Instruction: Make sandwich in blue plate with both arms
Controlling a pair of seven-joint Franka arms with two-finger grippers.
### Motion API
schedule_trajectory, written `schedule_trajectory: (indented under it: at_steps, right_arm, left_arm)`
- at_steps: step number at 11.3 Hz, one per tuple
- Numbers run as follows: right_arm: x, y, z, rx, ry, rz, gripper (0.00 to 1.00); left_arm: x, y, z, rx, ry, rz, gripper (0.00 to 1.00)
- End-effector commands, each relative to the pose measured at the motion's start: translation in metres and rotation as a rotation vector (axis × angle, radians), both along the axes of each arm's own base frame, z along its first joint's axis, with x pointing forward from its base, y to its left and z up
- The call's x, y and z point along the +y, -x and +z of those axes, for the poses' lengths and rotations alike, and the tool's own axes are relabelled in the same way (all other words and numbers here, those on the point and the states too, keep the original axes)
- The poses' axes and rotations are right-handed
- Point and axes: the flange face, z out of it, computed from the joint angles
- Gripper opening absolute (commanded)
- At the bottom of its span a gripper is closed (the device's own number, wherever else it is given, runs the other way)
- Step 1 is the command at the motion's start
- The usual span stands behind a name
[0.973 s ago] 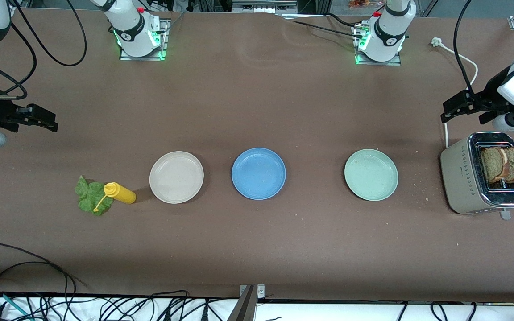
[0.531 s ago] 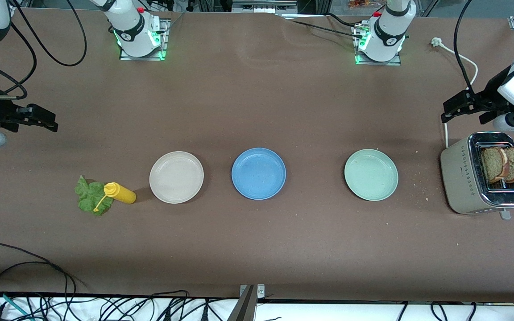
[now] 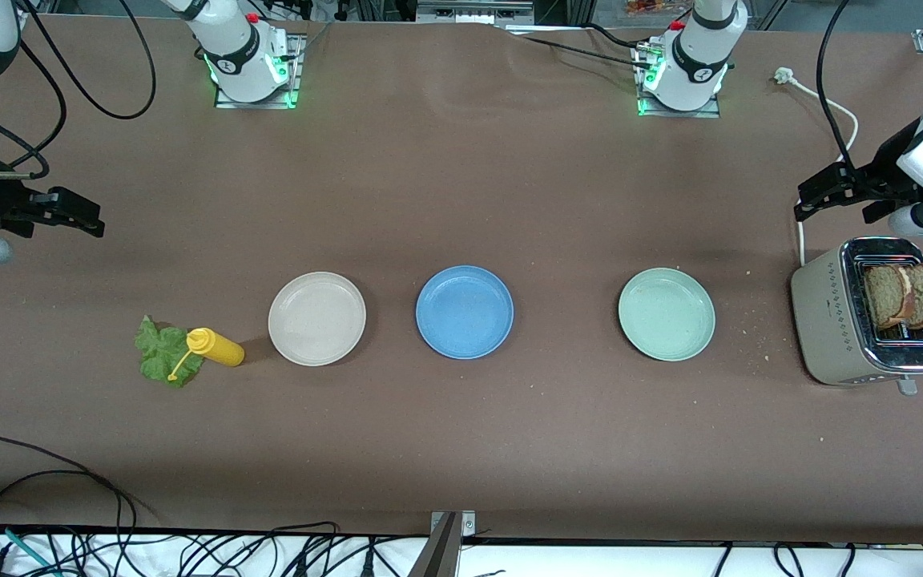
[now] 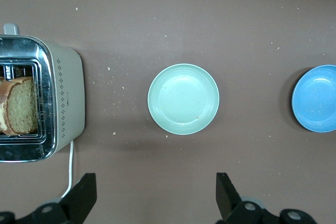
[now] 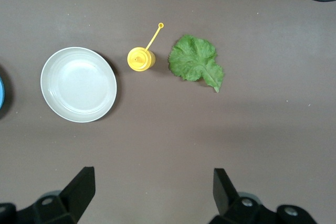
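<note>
The blue plate point(image 3: 465, 312) lies empty at the middle of the table, and part of it point(image 4: 316, 98) shows in the left wrist view. Two brown bread slices point(image 3: 906, 295) stand upright in the toaster point(image 3: 838, 320) at the left arm's end. A green lettuce leaf point(image 3: 161, 351) lies flat at the right arm's end. My left gripper point(image 3: 800, 202) hangs open and empty over bare table beside the toaster. My right gripper point(image 3: 99, 220) hangs open and empty over bare table at the right arm's end. Both wrist views show wide-apart fingers, left gripper point(image 4: 156, 184) and right gripper point(image 5: 153, 178).
A yellow squeeze bottle point(image 3: 217, 347) stands between the lettuce and a cream-white plate point(image 3: 316, 318). A mint-green plate point(image 3: 667, 313) lies between the blue plate and the toaster. The toaster's white cord point(image 3: 830, 108) runs toward the left arm's base. Crumbs dot the table near the toaster.
Nothing has moved.
</note>
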Motion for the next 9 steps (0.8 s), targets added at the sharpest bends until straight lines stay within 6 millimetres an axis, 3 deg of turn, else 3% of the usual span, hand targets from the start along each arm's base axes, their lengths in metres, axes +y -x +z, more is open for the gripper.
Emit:
schedule_trajectory:
  at_steps: [1, 9]
  right_arm:
    - [0.0029, 0.0029, 0.0052, -0.003, -0.007, -0.01, 1.0]
    - [0.0029, 0.0036, 0.0059, -0.002, -0.015, -0.012, 1.0]
  left_arm:
    - [0.0025, -0.0011, 0.0068, 0.003, -0.013, -0.016, 1.0]
    - [0.0016, -0.0006, 0.0077, 0.002, -0.013, -0.014, 1.0]
